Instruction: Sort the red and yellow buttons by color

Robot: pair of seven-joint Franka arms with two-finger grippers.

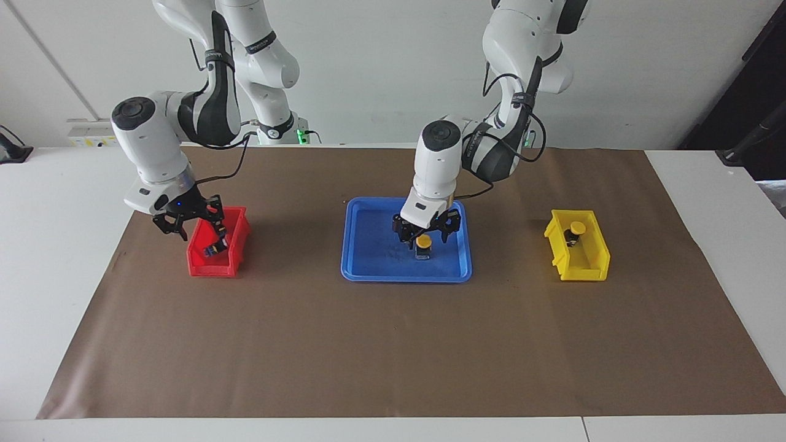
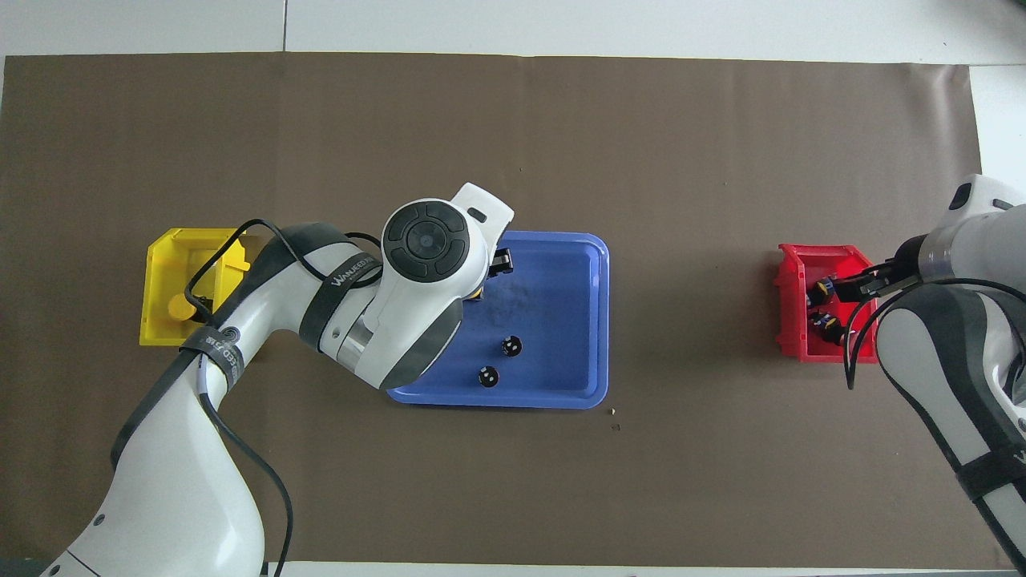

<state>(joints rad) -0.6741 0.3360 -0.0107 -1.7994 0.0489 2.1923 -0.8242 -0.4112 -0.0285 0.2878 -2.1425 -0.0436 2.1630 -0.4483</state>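
Note:
A yellow button (image 1: 424, 242) stands upright in the blue tray (image 1: 374, 245). My left gripper (image 1: 425, 237) is low over it, fingers open on either side of the cap. In the overhead view my left arm covers this button and the gripper. A second yellow button (image 1: 577, 228) lies in the yellow bin (image 1: 591, 258), also seen from overhead (image 2: 179, 306). My right gripper (image 1: 201, 234) is open and empty just above the red bin (image 1: 236, 236). Two buttons (image 2: 822, 289) (image 2: 826, 324) lie in the red bin (image 2: 789, 316); their dark bodies show, their caps blend with it.
Two dark capless cylinders (image 2: 511, 346) (image 2: 487, 376) stand in the blue tray (image 2: 569, 272), at the edge nearer to the robots. Brown paper (image 1: 393, 344) covers the table. The red bin is toward the right arm's end, the yellow bin toward the left arm's end.

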